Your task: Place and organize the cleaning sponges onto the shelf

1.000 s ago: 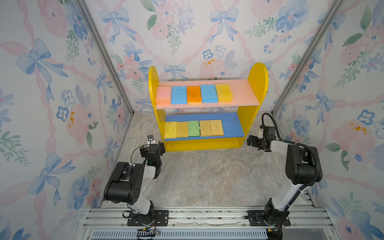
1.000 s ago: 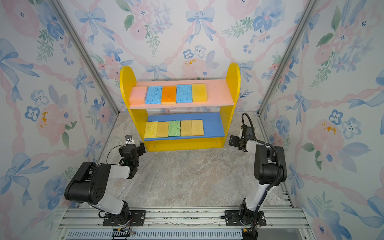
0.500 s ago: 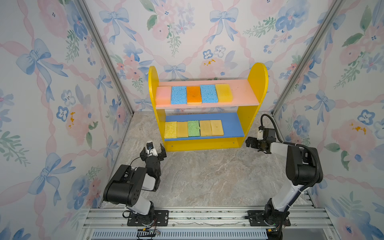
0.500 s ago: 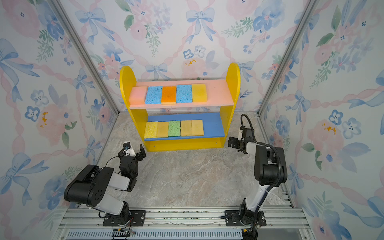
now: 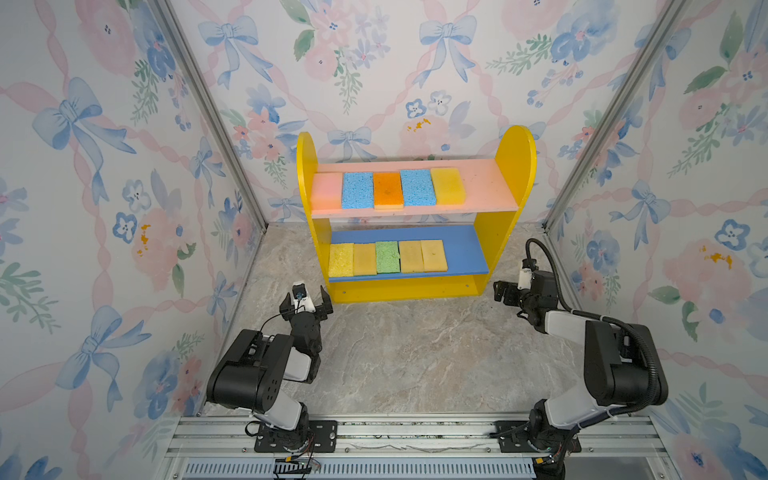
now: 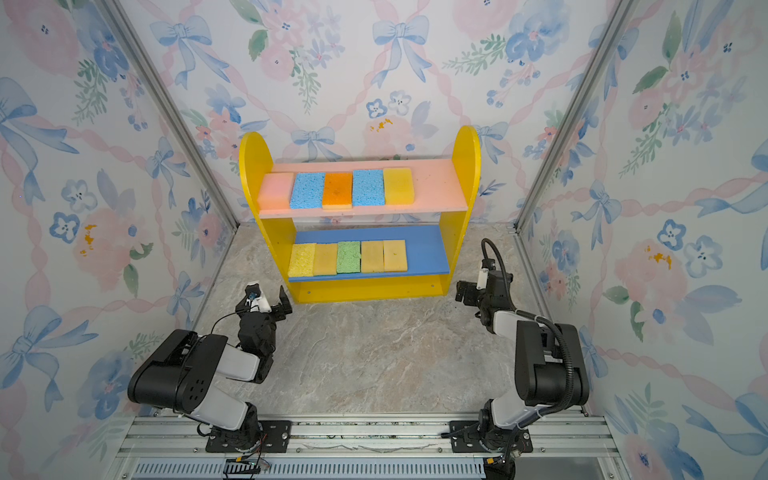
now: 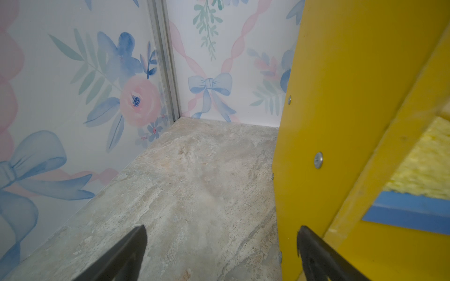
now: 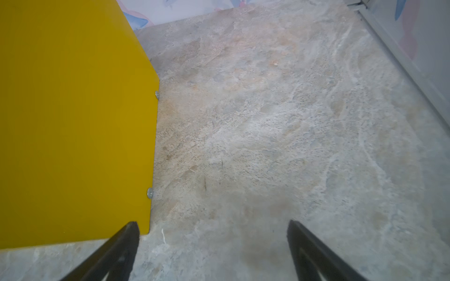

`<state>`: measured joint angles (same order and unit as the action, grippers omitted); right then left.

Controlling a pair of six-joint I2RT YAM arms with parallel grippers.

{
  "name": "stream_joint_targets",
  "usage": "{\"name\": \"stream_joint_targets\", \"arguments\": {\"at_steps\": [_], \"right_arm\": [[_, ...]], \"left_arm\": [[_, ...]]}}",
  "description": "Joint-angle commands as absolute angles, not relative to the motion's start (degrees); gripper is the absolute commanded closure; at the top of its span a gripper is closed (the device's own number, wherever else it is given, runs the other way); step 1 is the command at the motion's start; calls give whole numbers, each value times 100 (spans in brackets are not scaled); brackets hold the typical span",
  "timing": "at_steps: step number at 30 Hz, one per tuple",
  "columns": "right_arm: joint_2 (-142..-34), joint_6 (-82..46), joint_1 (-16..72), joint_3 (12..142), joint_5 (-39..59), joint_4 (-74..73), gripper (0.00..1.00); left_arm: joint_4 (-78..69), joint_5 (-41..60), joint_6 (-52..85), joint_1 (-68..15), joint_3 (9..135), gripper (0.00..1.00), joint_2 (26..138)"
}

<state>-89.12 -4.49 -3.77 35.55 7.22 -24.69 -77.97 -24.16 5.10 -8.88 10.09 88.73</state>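
The shelf (image 5: 515, 166) stands at the back of the floor in both top views. Its pink upper board (image 6: 436, 183) carries a row of cleaning sponges: pink (image 5: 327, 191), blue (image 5: 357, 190), orange (image 5: 388, 190), blue (image 5: 417, 187) and yellow (image 5: 447, 185). On the blue lower board (image 5: 465, 253) lie a yellow sponge (image 5: 341, 260), a green one (image 5: 387, 257) and three tan ones (image 5: 411, 256). My left gripper (image 5: 305, 297) (image 7: 221, 228) is open and empty by the shelf's front left corner. My right gripper (image 5: 500, 292) (image 8: 212, 223) is open and empty beside the right side panel (image 8: 73, 121).
Flowered walls with metal corner posts (image 5: 208, 112) close in the marble floor (image 5: 415, 345) on three sides. A metal rail (image 5: 374, 432) along the front carries both arm bases. The left wrist view shows the lower board's yellow sponge (image 7: 426, 165) past the side panel (image 7: 328, 97).
My left wrist has turned so that both fingers now spread side by side, and the arm has folded back a little. The right gripper has risen a little and is still moving. The sponges have not moved.
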Motion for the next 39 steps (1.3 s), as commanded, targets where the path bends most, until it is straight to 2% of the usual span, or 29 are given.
{"name": "stream_joint_targets", "arguments": {"at_steps": [1, 7, 11, 14, 16, 39], "right_arm": [[-8716, -185, -202, 3097, 584, -3547, 3], [-8601, -137, -90, 2450, 298, -4590, 3], [-8979, -305, -86, 1928, -37, -6008, 3], [-8825, -165, 49, 2233, -297, -5128, 3], [-8869, -73, 202, 2258, -521, -5171, 3], [-8859, -53, 227, 2249, -562, -5159, 3]], "left_arm": [[-7908, -2371, 459, -871, 1004, 2, 8903], [-7906, -2368, 463, -877, 1008, 2, 8903], [-7907, -2372, 459, -870, 1006, 2, 8896], [-7905, -2369, 465, -870, 1004, 2, 8902], [-7908, -2365, 461, -870, 1009, 2, 8903], [-7770, -2366, 480, -875, 1030, 2, 8851]]}}
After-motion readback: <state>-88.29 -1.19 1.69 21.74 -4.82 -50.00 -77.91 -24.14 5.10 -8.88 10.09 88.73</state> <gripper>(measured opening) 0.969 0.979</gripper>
